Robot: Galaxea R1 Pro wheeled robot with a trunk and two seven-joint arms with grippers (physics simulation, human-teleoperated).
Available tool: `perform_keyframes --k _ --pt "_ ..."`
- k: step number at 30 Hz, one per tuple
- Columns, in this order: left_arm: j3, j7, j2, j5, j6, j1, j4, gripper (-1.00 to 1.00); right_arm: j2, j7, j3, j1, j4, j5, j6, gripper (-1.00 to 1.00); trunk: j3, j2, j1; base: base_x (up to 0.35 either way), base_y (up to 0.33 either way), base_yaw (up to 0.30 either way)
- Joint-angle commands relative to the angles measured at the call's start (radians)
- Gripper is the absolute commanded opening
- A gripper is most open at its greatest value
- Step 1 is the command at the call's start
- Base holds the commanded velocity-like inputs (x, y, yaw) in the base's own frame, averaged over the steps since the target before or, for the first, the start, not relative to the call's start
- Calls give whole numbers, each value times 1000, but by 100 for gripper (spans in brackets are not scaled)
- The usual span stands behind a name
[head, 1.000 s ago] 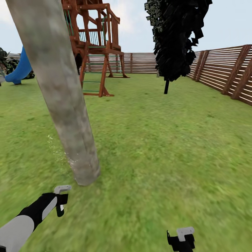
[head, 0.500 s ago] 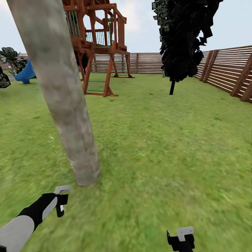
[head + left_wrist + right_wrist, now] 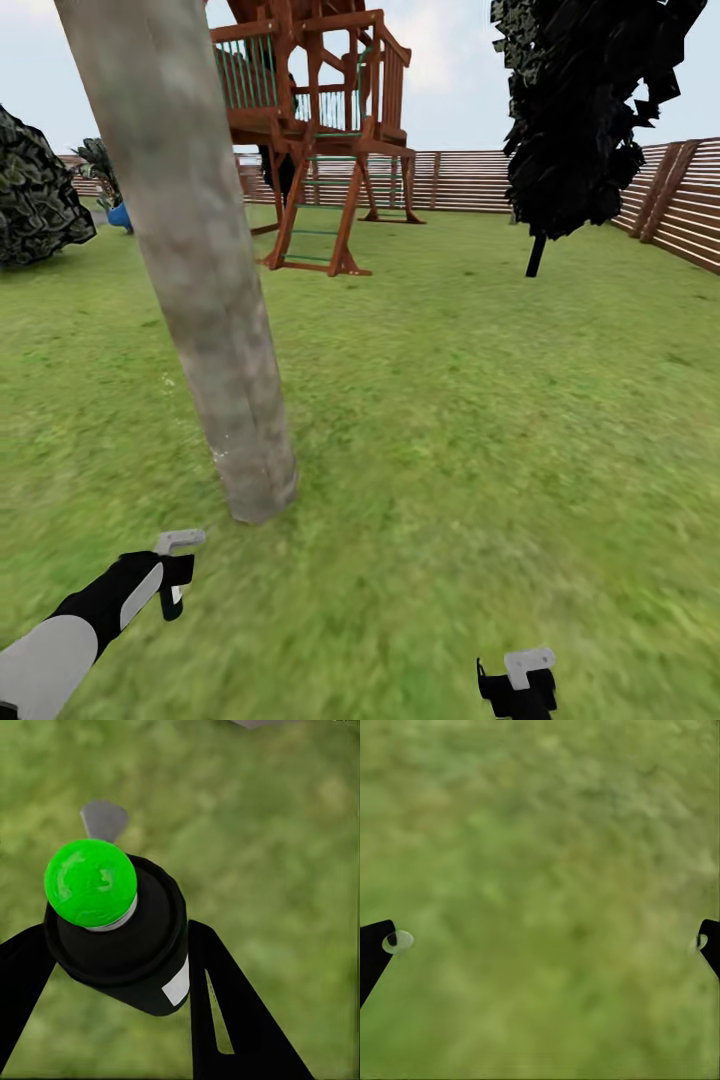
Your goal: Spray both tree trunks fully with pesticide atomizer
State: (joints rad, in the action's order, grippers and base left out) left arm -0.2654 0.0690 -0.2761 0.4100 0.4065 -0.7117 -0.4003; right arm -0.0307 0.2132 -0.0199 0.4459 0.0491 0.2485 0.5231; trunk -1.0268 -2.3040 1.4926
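Item: pesticide atomizer [image 3: 124,937], black can w/ green cap, clamped between fingers of left hand [image 3: 170,575], nozzle end over lawn [image 3: 480,420].
Right hand [image 3: 540,941]: spread wide, nothing in it.
Tree trunk [image 3: 205,300]: just ahead of left hand; faint white pesticide [image 3: 215,458] specks low on its left side.
Step, est.: coating trunk. Aim nozzle square at bark, sweep base to upper reach, work round trunk, keep can near bark.
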Motion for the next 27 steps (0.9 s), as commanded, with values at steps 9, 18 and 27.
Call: perform_keyframes --k 9,18,27 --pt "-1 0 6 2 0 0 0 -100 0 0 0 0 0 0 0 100 0 0 0 203 -223 13" --pt "-1 0 14 1 -1 0 0 -100 0 0 0 0 0 0 0 100 0 0 0 178 -226 104" --pt "0 0 14 1 -1 0 -3 -100 -2 0 -1 -1 -1 0 0 100 0 0 0 5 -271 116"
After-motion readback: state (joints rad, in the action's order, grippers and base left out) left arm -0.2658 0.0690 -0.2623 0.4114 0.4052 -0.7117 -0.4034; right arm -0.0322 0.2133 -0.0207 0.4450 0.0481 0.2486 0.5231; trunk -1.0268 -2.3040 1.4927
